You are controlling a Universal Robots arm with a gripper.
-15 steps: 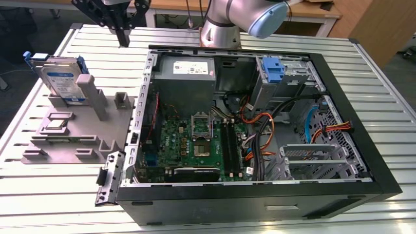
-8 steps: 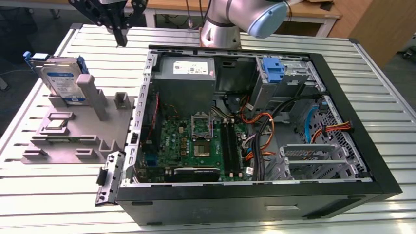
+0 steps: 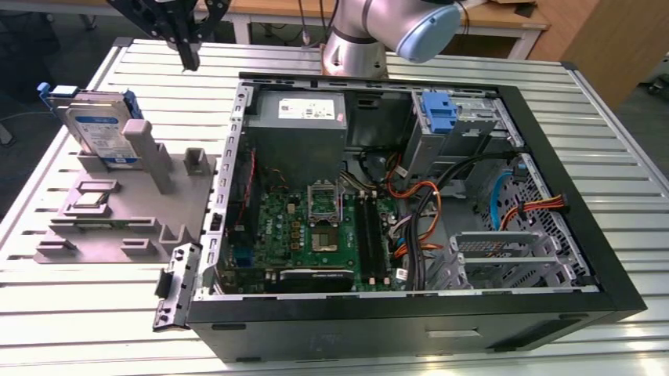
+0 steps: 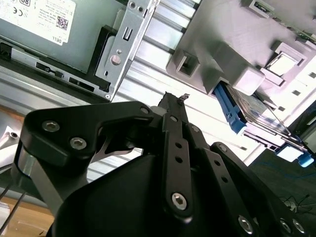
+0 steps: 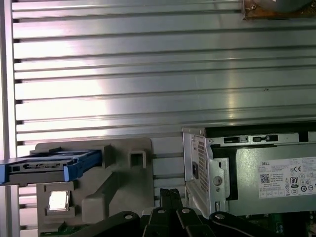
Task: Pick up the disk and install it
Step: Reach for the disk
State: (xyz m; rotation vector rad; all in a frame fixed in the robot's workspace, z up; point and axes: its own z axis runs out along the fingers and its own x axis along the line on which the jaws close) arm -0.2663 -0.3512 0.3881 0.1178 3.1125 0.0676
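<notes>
Now your claw [image 3: 191, 64] closed, empty, hovering behind grey holder [image 3: 125, 219]. Open wide, centre over upright disk [image 3: 102, 129], clamp blue carrier sides squarely.

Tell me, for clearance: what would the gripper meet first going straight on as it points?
Probably the table, in the gap between the fixture and the computer case, not the disk; depth is unclear.

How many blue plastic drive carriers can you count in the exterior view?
2. One frames the disk standing in the grey fixture at the exterior view's left; the other caddy sits in a drive bay of the computer case. Others may be hidden.
</notes>
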